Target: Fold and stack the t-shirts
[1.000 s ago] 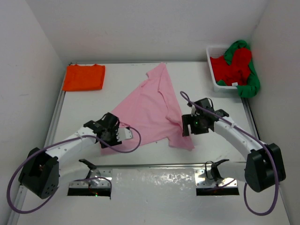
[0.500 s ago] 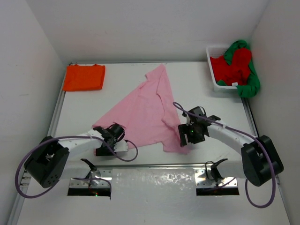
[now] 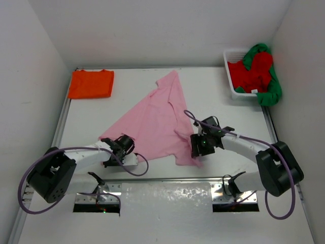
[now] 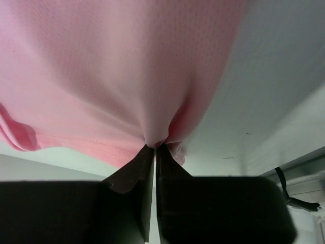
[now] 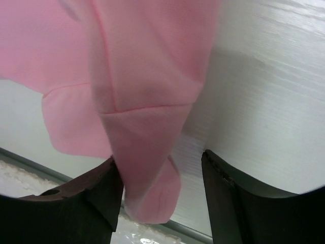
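A: Right, entry for this moment. The pink t-shirt lies spread mid-counter, narrow end toward the far wall, wide hem toward the arms. The left fingers are closed tight on a small pinch of its near-left edge, and the cloth puckers at the tips.

B: And the right fingers?

A: Apart, straddling the near-right corner of the hem. Cloth hangs between them; nothing is clamped.

B: Risks?

A: My judgement: the left pinch sits at the very tips, so a brisk pull could slip it free. On the right, a doubled, rumpled flap lies between the fingers. Closing there may catch one layer only, and the fold comes out skewed. Uneven lift between the arms would drag the shirt.

B: Surroundings?

A: The orange t-shirt is folded in the far-left corner, well apart. The white basket at far right holds the red t-shirt, with the green t-shirt draped over its rim. The right arm's purple cable loops over the pink cloth and might snag it.
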